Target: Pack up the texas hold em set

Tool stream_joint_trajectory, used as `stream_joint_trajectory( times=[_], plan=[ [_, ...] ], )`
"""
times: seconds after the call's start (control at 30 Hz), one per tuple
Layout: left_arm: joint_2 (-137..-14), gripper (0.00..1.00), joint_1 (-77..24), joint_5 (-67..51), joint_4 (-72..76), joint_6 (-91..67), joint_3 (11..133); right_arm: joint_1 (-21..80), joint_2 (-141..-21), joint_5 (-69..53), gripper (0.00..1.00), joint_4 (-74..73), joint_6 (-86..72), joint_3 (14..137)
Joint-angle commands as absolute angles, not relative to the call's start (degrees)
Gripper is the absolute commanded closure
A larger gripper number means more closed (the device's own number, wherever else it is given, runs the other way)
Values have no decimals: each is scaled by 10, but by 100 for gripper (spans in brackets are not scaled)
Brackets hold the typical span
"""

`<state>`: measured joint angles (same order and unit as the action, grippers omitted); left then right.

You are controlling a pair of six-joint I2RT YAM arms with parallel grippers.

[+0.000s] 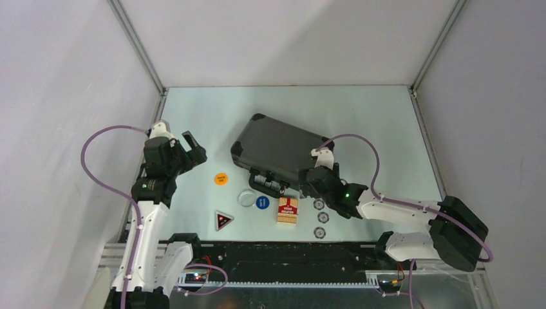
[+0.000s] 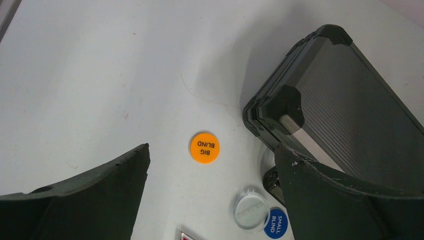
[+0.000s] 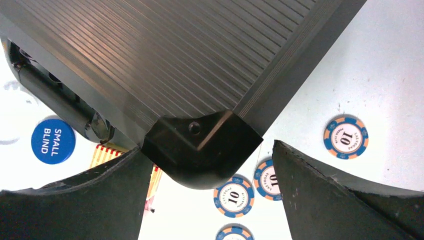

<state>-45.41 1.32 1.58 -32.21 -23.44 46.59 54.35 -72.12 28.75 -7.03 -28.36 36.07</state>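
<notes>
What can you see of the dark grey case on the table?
The case is dark grey with a finely ribbed surface, black moulded corner caps and a black handle on its near side. It looks shut and lies flat on the table, turned at an angle. The open right end effector straddles its near right corner; whether it touches the case cannot be told.

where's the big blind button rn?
In the top view, the orange Big Blind button lies left of centre, between the left gripper and the briefcase, just beyond the white button.
</notes>
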Motion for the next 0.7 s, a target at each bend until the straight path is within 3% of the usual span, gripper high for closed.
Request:
stream_joint_trajectory(
  times=[0.0, 0.67],
  plan=[
    [-447, 0, 17, 4, -303, -221, 461, 506, -688, 366, 10, -66, -244, 394],
    [-446, 0, 17, 5, -303, -219, 460, 364, -680, 296, 10, -76, -152, 485]
  ],
)
